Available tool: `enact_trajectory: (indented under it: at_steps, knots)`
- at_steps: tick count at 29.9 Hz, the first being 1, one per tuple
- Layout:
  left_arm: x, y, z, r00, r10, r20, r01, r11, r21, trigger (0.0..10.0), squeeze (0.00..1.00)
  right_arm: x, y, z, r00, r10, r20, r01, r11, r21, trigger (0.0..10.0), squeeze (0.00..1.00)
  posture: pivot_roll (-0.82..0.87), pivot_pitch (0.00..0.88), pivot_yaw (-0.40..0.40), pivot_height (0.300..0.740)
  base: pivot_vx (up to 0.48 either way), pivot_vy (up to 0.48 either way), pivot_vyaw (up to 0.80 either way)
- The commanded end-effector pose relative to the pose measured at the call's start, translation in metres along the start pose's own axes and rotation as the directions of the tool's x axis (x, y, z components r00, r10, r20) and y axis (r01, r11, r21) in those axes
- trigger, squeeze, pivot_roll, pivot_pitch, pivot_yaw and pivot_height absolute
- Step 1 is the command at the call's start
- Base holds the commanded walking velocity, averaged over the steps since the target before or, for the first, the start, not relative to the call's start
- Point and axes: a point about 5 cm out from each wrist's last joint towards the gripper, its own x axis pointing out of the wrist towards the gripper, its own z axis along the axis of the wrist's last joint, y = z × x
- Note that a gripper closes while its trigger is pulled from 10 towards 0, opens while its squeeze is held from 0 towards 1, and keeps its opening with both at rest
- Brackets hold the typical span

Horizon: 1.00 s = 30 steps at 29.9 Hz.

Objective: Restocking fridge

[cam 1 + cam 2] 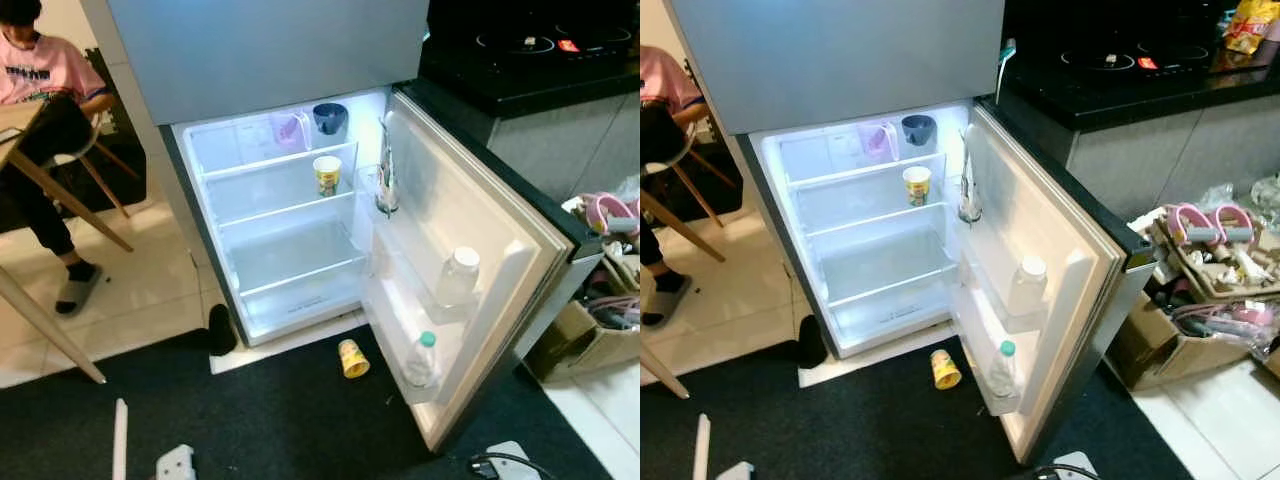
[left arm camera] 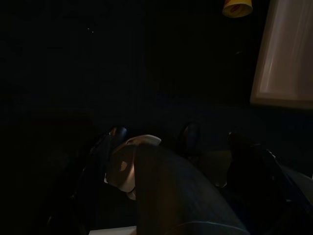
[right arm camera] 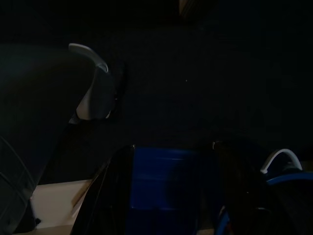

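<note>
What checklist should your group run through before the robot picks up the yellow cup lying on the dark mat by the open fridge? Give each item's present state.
1. Fridge door open: ok.
2. Yellow cup lying on the dark mat, nothing on it: ok.
3. Free space on the shelf beside the standing cup: ok.
4. Person seated away from the fridge: ok.
5. Left claw open and ready: cannot tell, wrist view too dark.
6. Right claw free: cannot tell.

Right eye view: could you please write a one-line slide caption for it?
Open fridge with a yellow cup on a shelf, two bottles in the door, another yellow cup lying on the dark floor.
</note>
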Motion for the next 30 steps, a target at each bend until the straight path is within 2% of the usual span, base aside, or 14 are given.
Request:
enact_trajectory:
  at_steps: [1, 4, 7, 8, 11, 19, 24, 28, 30]
  knots:
    - [0.002, -0.005, 0.001, 1.000, -0.008, 0.012, 0.008, 1.000, 0.009, 10.0, 0.00, 0.001, 0.004, 0.001, 1.000, -0.001, 0.010, 0.000, 1.000, 0.021, 10.0, 0.00, -0.03, 0.000, 0.023, 0.740, 0.000, 0.000, 0.00]
    - [0.002, -0.005, 0.003, 1.000, -0.013, -0.014, 0.015, 0.993, 0.121, 10.0, 0.00, 0.002, 0.009, 0.001, 1.000, -0.004, 0.014, 0.003, 0.999, 0.036, 10.0, 0.00, 0.00, 0.000, 0.023, 0.740, 0.000, 0.000, 0.00]
    - [-0.001, 0.006, 0.003, 0.999, 0.035, -0.019, -0.032, 0.989, 0.146, 10.0, 0.00, 0.003, 0.013, 0.002, 1.000, -0.008, 0.015, 0.008, 1.000, 0.026, 10.0, 0.00, 0.00, 0.000, 0.023, 0.740, 0.000, 0.000, 0.00]
    - [-0.004, 0.012, 0.001, 0.997, 0.071, -0.041, -0.062, 0.980, 0.190, 10.0, 0.00, 0.003, 0.014, 0.004, 1.000, -0.011, 0.021, 0.010, 0.999, 0.032, 10.0, 0.00, -0.01, 0.000, 0.026, 0.740, 0.000, 0.000, 0.00]
    - [-0.006, 0.016, -0.005, 0.993, 0.098, -0.071, -0.078, 0.967, 0.244, 10.0, 0.00, 0.003, 0.014, 0.006, 1.000, -0.012, 0.027, 0.011, 0.999, 0.031, 10.0, 0.00, 0.00, 0.000, 0.025, 0.740, 0.000, 0.000, 0.00]
    - [-0.006, 0.015, -0.004, 0.993, 0.102, -0.056, -0.086, 0.969, 0.231, 10.0, 0.00, 0.004, 0.018, 0.009, 1.000, -0.006, 0.030, 0.005, 1.000, 0.012, 10.0, 0.00, 0.00, 0.000, 0.026, 0.740, 0.000, 0.000, 0.00]
    - [-0.003, 0.015, 0.006, 0.991, 0.131, -0.035, -0.117, 0.958, 0.261, 10.0, 0.00, 0.003, 0.016, 0.012, 1.000, -0.014, 0.028, 0.014, 1.000, 0.008, 10.0, 0.00, 0.03, 0.000, 0.048, 0.740, 0.000, 0.000, 0.00]
    - [-0.002, 0.011, 0.003, 0.992, 0.112, -0.064, -0.084, 0.937, 0.338, 10.0, 0.00, 0.002, 0.009, 0.012, 0.998, -0.048, 0.039, 0.044, 0.995, 0.087, 10.0, 0.00, 0.04, 0.000, 0.036, 0.740, 0.000, 0.000, 0.00]
    - [-0.003, 0.015, 0.007, 0.991, 0.121, -0.058, -0.094, 0.936, 0.339, 10.0, 0.00, 0.002, 0.009, 0.010, 0.999, -0.041, 0.037, 0.037, 0.994, 0.100, 10.0, 0.00, 0.02, 0.000, 0.047, 0.740, 0.000, 0.000, 0.00]
